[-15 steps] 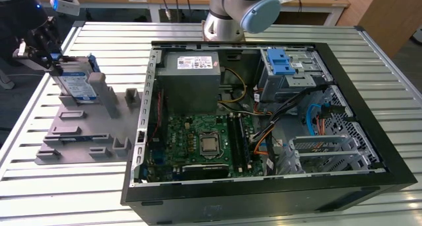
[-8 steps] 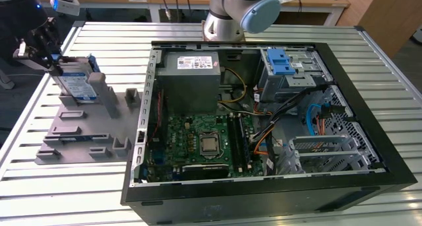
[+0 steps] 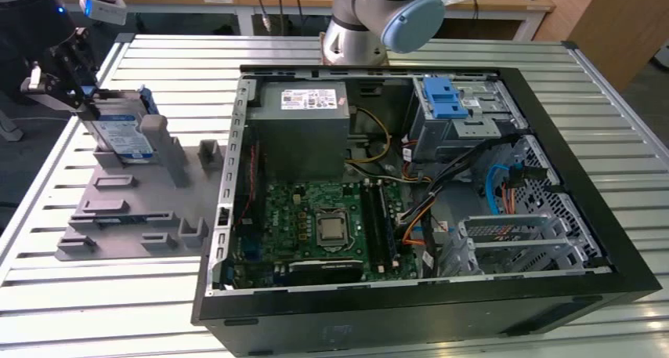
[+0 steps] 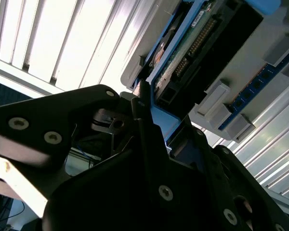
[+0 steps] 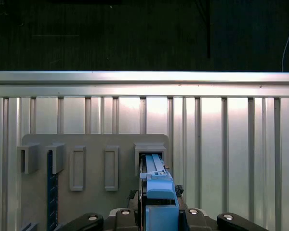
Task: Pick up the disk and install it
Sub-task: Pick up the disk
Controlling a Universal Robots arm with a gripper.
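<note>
Exterior view: we see gripper [image 3: 88,99] on disk [image 3: 121,135], which stands upright in grey rack [image 3: 131,209], beside computer case [image 3: 585,217].
Second wrist view: fingers [image 4: 143,113] pinch disk's blue frame.
First wrist view: disk sits in rack slot.

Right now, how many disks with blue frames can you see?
1. The disk stands on edge in the grey holder at the exterior view's left, at the gripper. More may be hidden inside the computer.

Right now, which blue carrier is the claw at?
The disk standing on edge in the grey fixture, at the exterior view's left, outside the case. The claw is at this one; the other blue carrier sits in the case.
</note>
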